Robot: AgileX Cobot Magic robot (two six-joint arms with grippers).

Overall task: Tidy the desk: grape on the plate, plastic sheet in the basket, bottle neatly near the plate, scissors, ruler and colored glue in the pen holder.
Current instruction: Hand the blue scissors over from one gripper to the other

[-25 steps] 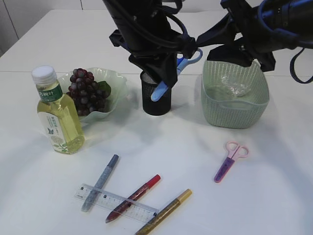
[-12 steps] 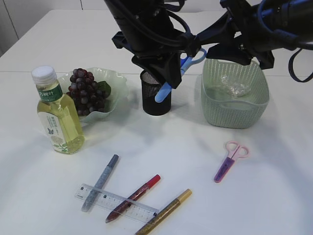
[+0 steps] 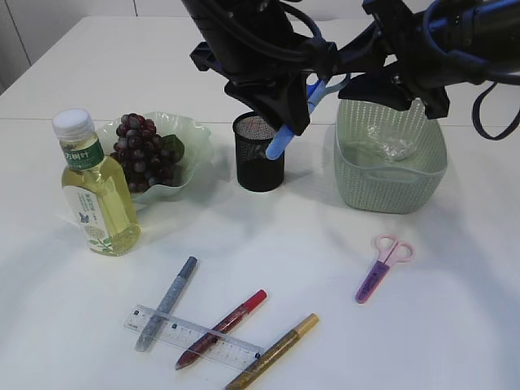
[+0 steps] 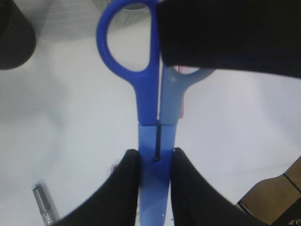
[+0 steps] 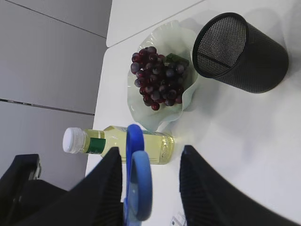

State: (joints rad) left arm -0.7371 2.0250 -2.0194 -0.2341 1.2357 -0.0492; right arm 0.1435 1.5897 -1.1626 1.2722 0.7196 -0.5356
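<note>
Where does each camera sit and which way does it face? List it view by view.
Exterior view: in front of the table, slanting down at the pen holder, basket and both arms.
Left wrist view: on the left arm, looking past the left tool, shut on the blue scissors, to the tabletop.
Right wrist view: on the right arm, looking past the right tool, half closed around the scissors' handle, at grapes, bottle and pen holder.
Shared: the blue scissors appear in all three.

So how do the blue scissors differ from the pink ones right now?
The blue scissors are held in the air by the left claw, tilted above the pen holder; the pink scissors lie flat on the table, untouched. The blue pair looks larger than the pink pair. Both have their blades closed.
</note>
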